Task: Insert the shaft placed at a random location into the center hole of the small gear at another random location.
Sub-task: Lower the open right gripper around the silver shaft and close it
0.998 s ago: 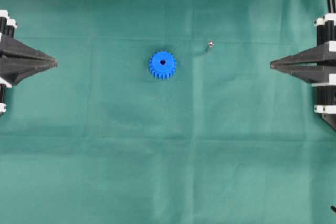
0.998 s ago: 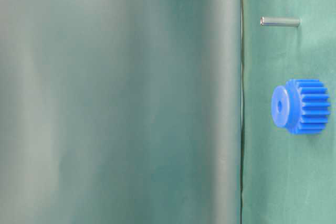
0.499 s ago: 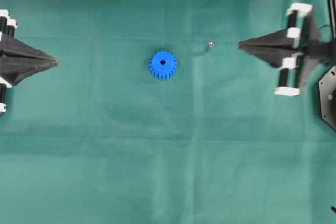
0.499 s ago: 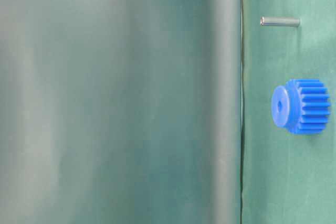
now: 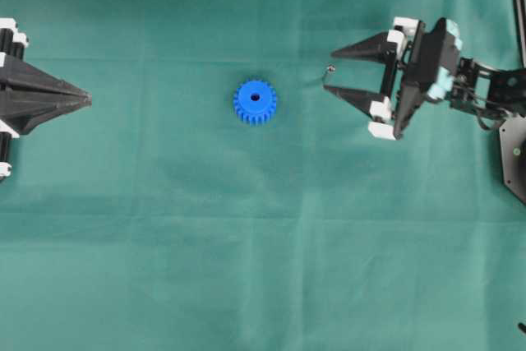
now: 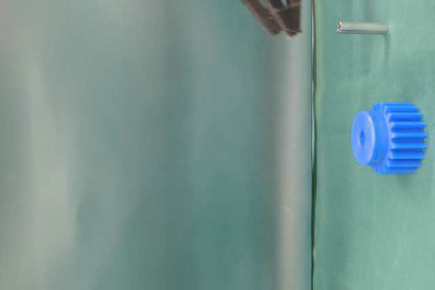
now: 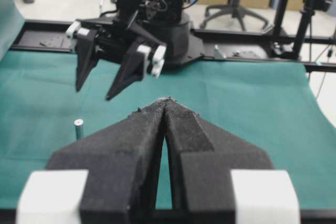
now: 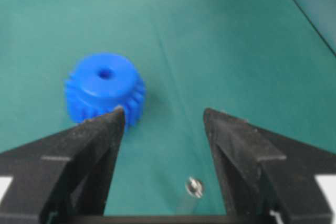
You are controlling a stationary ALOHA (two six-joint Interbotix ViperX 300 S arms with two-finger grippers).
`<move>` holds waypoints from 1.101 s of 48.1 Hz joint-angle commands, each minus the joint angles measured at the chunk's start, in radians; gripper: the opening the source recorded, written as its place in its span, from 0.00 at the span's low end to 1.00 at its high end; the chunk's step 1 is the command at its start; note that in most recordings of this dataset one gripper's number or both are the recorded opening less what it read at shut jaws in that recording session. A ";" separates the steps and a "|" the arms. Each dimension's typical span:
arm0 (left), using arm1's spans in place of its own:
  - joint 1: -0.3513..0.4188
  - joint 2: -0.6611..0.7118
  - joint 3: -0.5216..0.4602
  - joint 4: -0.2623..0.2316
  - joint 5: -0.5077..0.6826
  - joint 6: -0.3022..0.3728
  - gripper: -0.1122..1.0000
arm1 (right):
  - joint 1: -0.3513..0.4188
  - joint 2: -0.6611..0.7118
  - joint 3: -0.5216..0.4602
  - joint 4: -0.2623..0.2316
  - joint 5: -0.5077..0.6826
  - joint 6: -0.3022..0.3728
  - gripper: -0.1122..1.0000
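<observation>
The small gear (image 5: 255,102), bright blue, lies flat on the green cloth with its center hole (image 5: 255,98) facing up. The shaft (image 5: 329,70), a thin silvery pin, stands upright to the gear's right. My right gripper (image 5: 329,71) is open and hovers above the shaft, one finger on each side, not touching it. In the right wrist view the shaft (image 8: 194,187) shows end-on between the open fingers, low in frame, with the gear (image 8: 105,90) beyond the right gripper (image 8: 163,112). My left gripper (image 5: 86,99) is shut and empty at the left edge.
Green cloth (image 5: 263,252) covers the whole table. In the left wrist view the shut left gripper (image 7: 167,100) faces the open right gripper (image 7: 93,93) and the upright shaft (image 7: 79,127). The table-level view shows the shaft (image 6: 362,28) and the gear (image 6: 391,137) apart.
My right arm has moved in from the right edge toward the shaft and its jaws have opened. The left arm, gear and shaft have not moved.
</observation>
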 commanded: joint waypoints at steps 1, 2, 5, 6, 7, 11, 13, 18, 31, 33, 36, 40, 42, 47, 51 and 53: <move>0.000 0.003 -0.008 -0.003 -0.005 0.002 0.10 | -0.012 0.048 -0.023 0.014 -0.035 0.002 0.69; 0.000 0.003 -0.008 -0.002 -0.005 0.002 0.10 | -0.014 0.060 -0.025 0.015 -0.040 0.002 0.69; 0.000 0.005 -0.006 -0.003 -0.005 0.002 0.10 | -0.018 0.094 -0.031 0.025 -0.046 0.002 0.69; 0.000 0.005 -0.006 -0.003 -0.005 0.002 0.10 | -0.020 0.104 -0.032 0.028 -0.048 0.002 0.69; 0.000 0.003 -0.006 -0.002 -0.005 0.002 0.10 | -0.021 0.114 -0.035 0.031 -0.049 0.003 0.69; 0.000 0.003 -0.003 -0.002 -0.005 0.002 0.10 | -0.028 0.152 -0.040 0.049 -0.049 0.003 0.69; 0.000 0.003 -0.003 -0.003 -0.006 0.002 0.10 | -0.028 0.164 -0.041 0.060 -0.052 0.003 0.69; 0.000 0.003 0.000 -0.003 -0.006 0.002 0.10 | -0.029 0.179 -0.043 0.067 -0.064 0.003 0.68; 0.000 0.003 0.002 -0.002 -0.005 0.002 0.10 | -0.041 0.184 -0.034 0.072 -0.067 0.009 0.60; 0.000 0.003 0.002 -0.003 -0.005 0.002 0.10 | -0.040 0.186 -0.034 0.072 -0.066 0.009 0.55; 0.000 0.003 0.002 -0.002 -0.005 0.002 0.10 | -0.040 0.187 -0.035 0.071 -0.064 0.009 0.47; 0.000 0.003 0.002 -0.002 -0.005 0.002 0.10 | -0.040 0.189 -0.032 0.071 -0.061 0.009 0.34; 0.000 0.003 0.002 -0.002 -0.005 0.002 0.10 | -0.040 0.189 -0.032 0.071 -0.061 0.008 0.28; 0.000 0.003 0.002 -0.002 -0.005 0.002 0.10 | -0.041 0.189 -0.032 0.071 -0.063 0.009 0.25; 0.000 0.003 0.002 -0.003 -0.005 0.000 0.10 | -0.040 0.189 -0.032 0.071 -0.066 0.009 0.25; 0.000 0.002 0.002 -0.003 -0.003 0.000 0.10 | -0.040 0.189 -0.032 0.071 -0.064 0.011 0.25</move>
